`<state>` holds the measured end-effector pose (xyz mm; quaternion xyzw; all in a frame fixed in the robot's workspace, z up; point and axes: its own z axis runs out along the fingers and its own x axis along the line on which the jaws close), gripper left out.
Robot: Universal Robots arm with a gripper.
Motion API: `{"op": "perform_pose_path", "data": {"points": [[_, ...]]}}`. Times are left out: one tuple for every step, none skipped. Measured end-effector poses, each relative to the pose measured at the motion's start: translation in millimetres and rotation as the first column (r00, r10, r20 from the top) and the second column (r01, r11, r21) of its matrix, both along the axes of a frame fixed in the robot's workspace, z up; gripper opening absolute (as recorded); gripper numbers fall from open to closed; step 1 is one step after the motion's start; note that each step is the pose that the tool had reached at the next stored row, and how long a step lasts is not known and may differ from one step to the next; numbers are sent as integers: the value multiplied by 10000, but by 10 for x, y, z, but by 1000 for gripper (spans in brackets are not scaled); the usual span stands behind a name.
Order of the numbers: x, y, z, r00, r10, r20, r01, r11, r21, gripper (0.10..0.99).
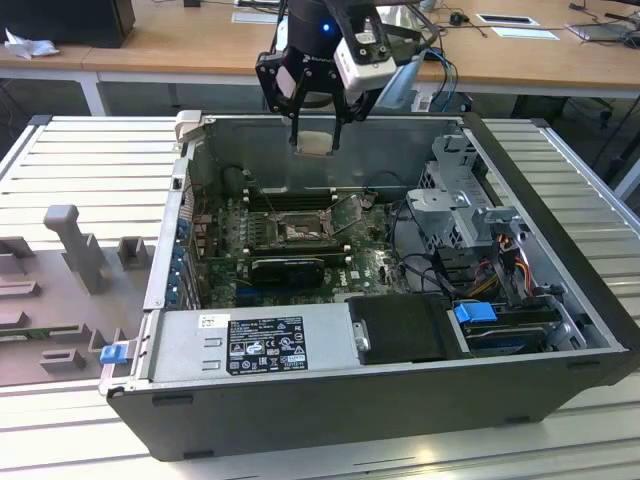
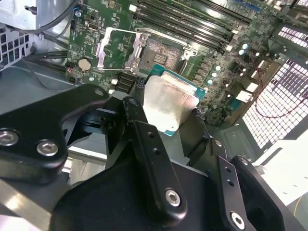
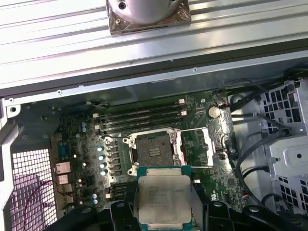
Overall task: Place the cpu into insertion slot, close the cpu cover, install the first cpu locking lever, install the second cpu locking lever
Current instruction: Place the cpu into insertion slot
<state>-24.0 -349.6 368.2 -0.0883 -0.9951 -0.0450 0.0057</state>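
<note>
Hand (image 2: 168, 121) grips the cpu (image 2: 166, 96) near insertion slot (image 2: 161, 54).

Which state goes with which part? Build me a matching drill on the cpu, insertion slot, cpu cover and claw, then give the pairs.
Things:
1. cpu
2. insertion slot
3. cpu cover
4. claw

States:
A. swung open beside the socket
B. held in the air above the motherboard
C. uncovered and empty
D. shut on a part, over the open case

Pairs: 1-B, 2-C, 3-A, 4-D
</note>
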Motion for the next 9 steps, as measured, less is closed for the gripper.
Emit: {"op": "perform_pose_path", "data": {"points": [[0, 0, -1, 10000, -44, 0, 44, 10000, 1, 533], [0, 0, -1, 10000, -76, 0, 76, 10000, 0, 533], [0, 0, -2, 9999, -116, 0, 116, 9999, 0, 533], [0, 0, -3, 9999, -152, 0, 152, 9999, 1, 533], [0, 0, -4, 9998, -222, 0, 222, 9998, 0, 533], [0, 0, -5, 9996, -295, 0, 295, 9996, 0, 533], [0, 0, -6, 9993, -367, 0, 367, 9993, 1, 533], [0, 0, -7, 9991, -433, 0, 433, 9991, 1, 533], [0, 0, -9, 9990, -456, 0, 456, 9990, 2, 533]]}}
